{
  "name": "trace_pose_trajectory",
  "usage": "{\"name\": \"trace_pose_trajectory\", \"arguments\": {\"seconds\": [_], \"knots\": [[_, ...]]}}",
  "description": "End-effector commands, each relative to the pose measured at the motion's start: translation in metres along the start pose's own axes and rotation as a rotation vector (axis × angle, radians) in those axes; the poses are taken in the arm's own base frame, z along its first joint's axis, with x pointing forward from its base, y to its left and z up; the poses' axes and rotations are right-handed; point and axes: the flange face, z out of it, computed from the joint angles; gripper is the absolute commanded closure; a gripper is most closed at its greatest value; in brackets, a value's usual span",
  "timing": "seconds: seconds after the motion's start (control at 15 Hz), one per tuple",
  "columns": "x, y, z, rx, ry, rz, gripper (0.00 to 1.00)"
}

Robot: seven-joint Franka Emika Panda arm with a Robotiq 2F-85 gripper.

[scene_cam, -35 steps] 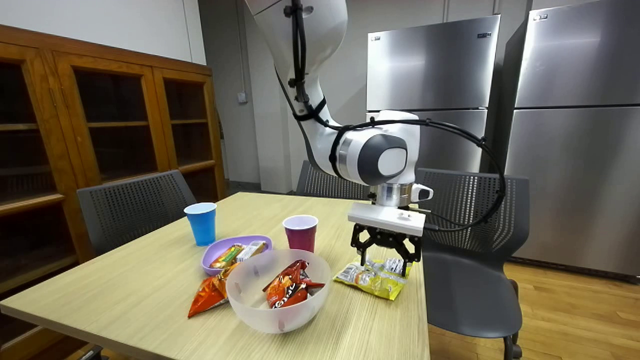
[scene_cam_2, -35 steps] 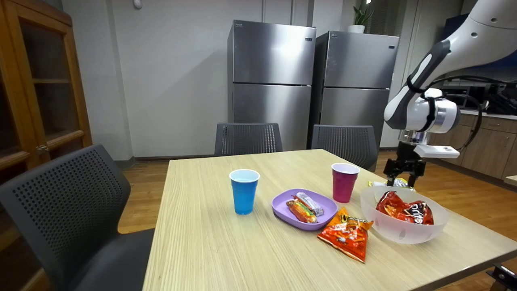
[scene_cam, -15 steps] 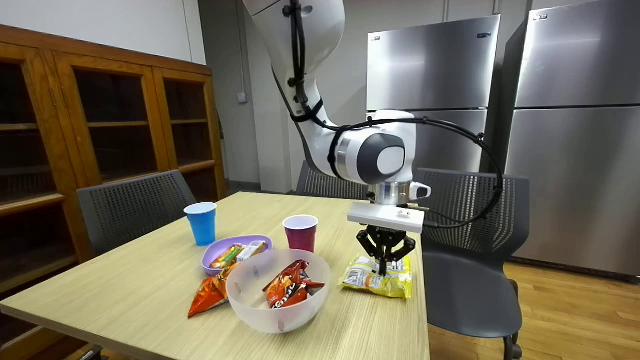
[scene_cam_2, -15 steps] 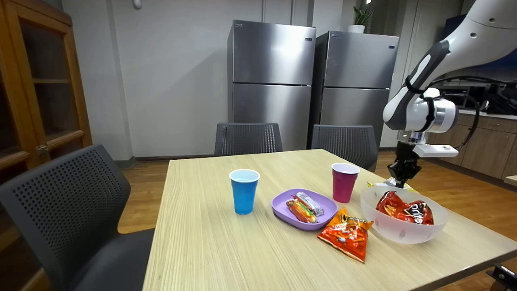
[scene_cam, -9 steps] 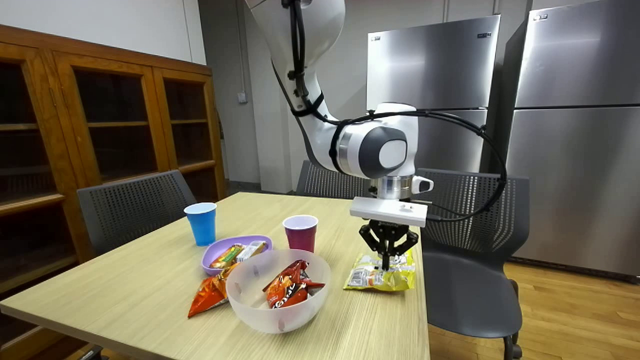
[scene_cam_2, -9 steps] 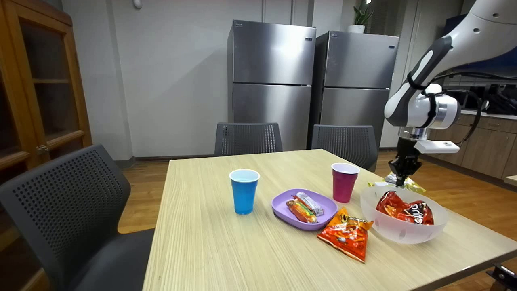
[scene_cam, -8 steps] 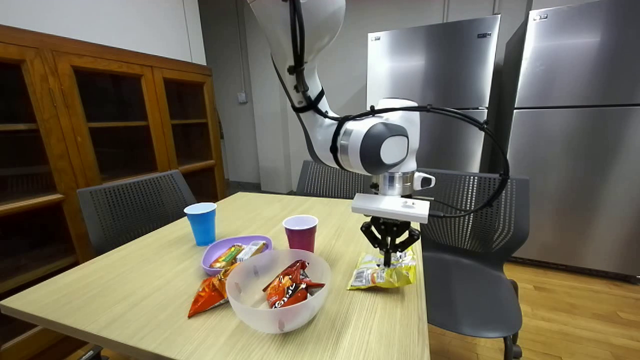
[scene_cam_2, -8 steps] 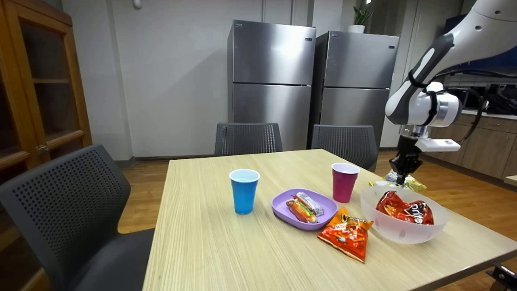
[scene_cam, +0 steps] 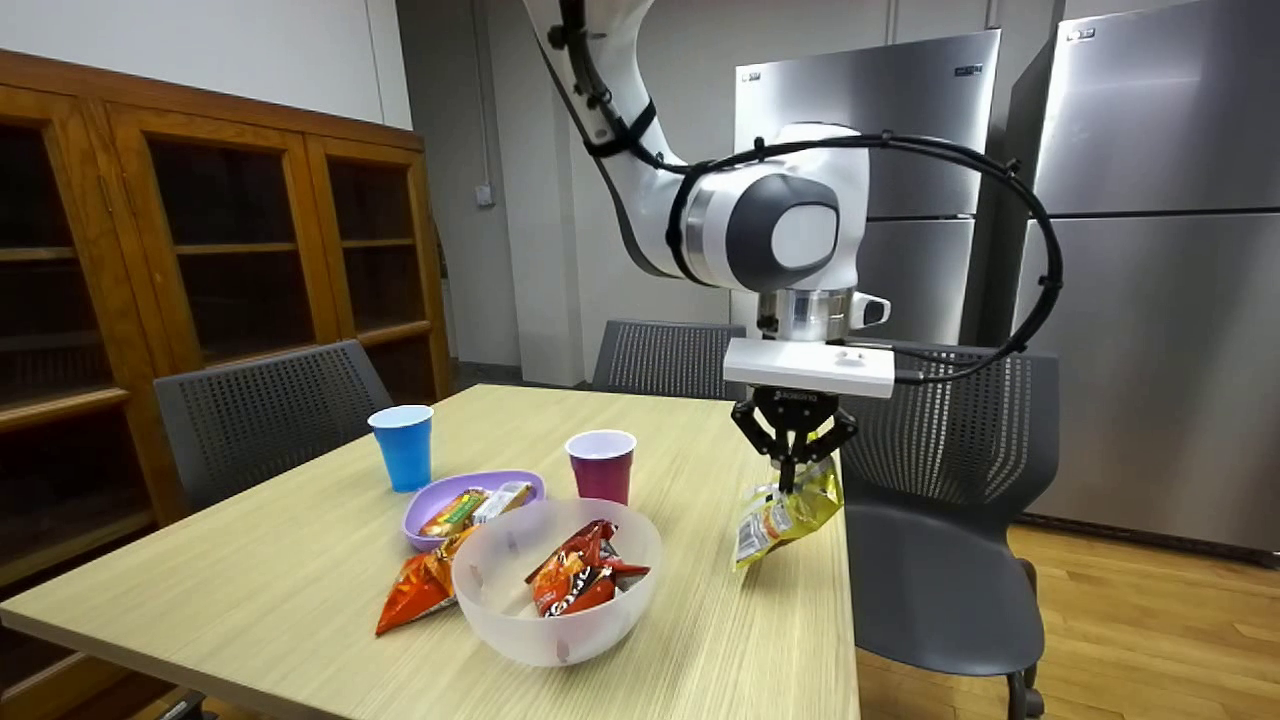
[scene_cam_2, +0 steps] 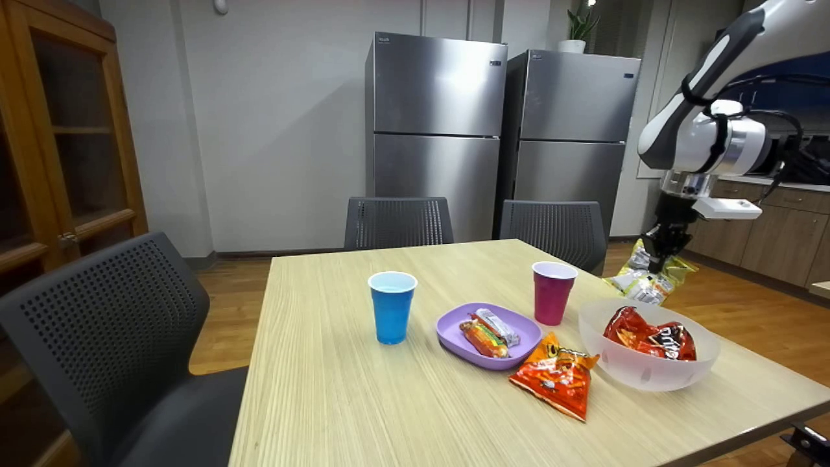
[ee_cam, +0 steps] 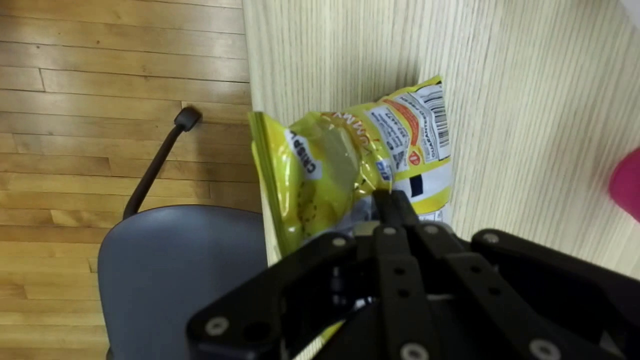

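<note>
My gripper (scene_cam: 787, 485) is shut on a yellow snack bag (scene_cam: 768, 528), pinching a fold near its middle. In an exterior view the bag (scene_cam_2: 639, 285) hangs tilted from the fingertips, raised over the table's side; whether its lowest corner touches the tabletop I cannot tell. Seen from the wrist, both black fingers of the gripper (ee_cam: 392, 195) lie together against the bag (ee_cam: 330, 160), and they hide part of it. A frosted bowl (scene_cam: 560, 640) with a red snack bag (scene_cam: 578, 572) inside stands beside the held bag, in both exterior views.
An orange snack bag (scene_cam_2: 557, 379) lies between the bowl and a purple plate (scene_cam_2: 447, 337) that carries two wrapped bars. A blue cup (scene_cam: 405, 450) and a magenta cup (scene_cam: 603, 470) stand upright. A dark chair (scene_cam: 945, 590) sits against the table's edge below the arm.
The gripper went from open over the yellow bag to shut on it. It then rose, and the bag left its flat position, lifting and tipping. The other objects stayed put.
</note>
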Motion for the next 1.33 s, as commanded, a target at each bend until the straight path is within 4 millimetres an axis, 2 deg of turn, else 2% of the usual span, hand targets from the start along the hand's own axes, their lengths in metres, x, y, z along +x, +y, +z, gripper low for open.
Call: {"name": "trace_pose_trajectory", "arguments": {"seconds": [0.0,0.6,0.87,1.27], "knots": [[-0.018,-0.010,-0.031,0.057,0.020,-0.075,1.00],[-0.043,-0.034,-0.083,0.111,0.097,-0.254,1.00],[-0.055,-0.051,-0.094,0.152,0.097,-0.354,1.00],[-0.064,-0.083,-0.101,0.185,0.079,-0.481,1.00]]}}
